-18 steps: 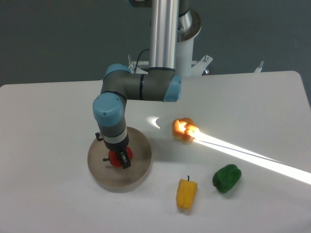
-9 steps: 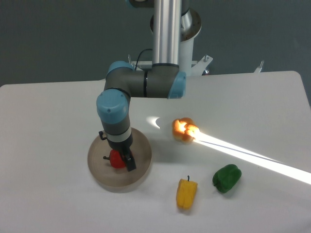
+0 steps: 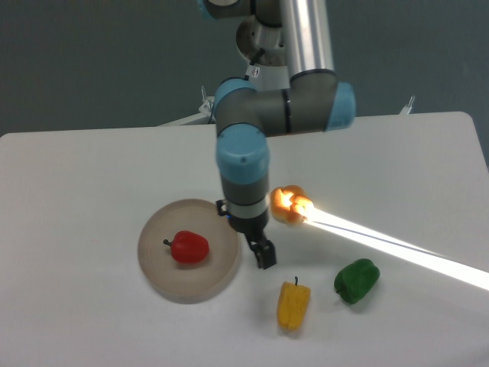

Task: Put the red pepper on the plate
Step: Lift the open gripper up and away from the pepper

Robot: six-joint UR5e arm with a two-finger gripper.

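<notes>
- Where the white surface (image 3: 76,176) is seen at the left, it bears the plate (image 3: 189,284), a round beige-grey disc with a low rim.
- The red pepper (image 3: 189,248) lies on the plate, near its middle, with its dark stem pointing left; nothing grips or touches it.
- Just right of the plate's rim hangs the tool (image 3: 263,254), pointing down at the end of the grey and blue arm (image 3: 243,164); it is off the plate and apart from the red pepper.
- The tool holds nothing, but its fingers show only as one dark shape, so I cannot tell how far apart they stand.
- Below the tool and a little to the right lies a yellow pepper (image 3: 293,305), stem up, near the front edge of the surface.
- Beside the arm's lower section, to its right, sits an orange pepper (image 3: 290,206), brightly lit by a streak of light (image 3: 390,246) that runs from it toward the right edge.
- A green pepper (image 3: 356,280) lies right of the yellow one, just under that streak, apart from both the yellow and the orange.
</notes>
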